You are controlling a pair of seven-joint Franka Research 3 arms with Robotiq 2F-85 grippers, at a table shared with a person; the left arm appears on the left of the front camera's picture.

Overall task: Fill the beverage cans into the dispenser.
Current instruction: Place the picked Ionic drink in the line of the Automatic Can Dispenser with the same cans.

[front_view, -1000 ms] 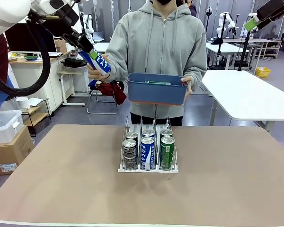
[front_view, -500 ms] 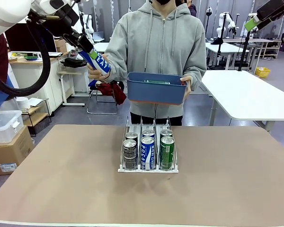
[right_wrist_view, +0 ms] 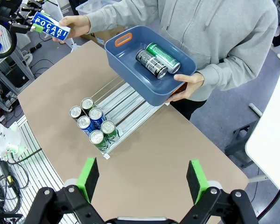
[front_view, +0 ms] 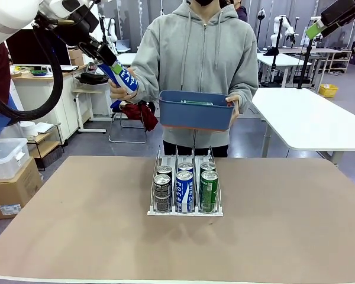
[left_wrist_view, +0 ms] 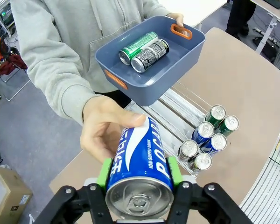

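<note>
Two states: left end effector (left_wrist_view: 139, 171) tight around blue can (left_wrist_view: 141, 151), right end effector (right_wrist_view: 142, 178) wide apart, empty

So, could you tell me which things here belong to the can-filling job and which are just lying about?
Job: blue can in left end effector; dispenser with six cans; blue tub holding two cans.
Lying about: cardboard box, clear bin, white side table, yellow crate.

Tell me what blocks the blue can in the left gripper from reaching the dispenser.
The person's hand holds the blue can in the left gripper; the blue tub is held above the far end of the dispenser.
</note>
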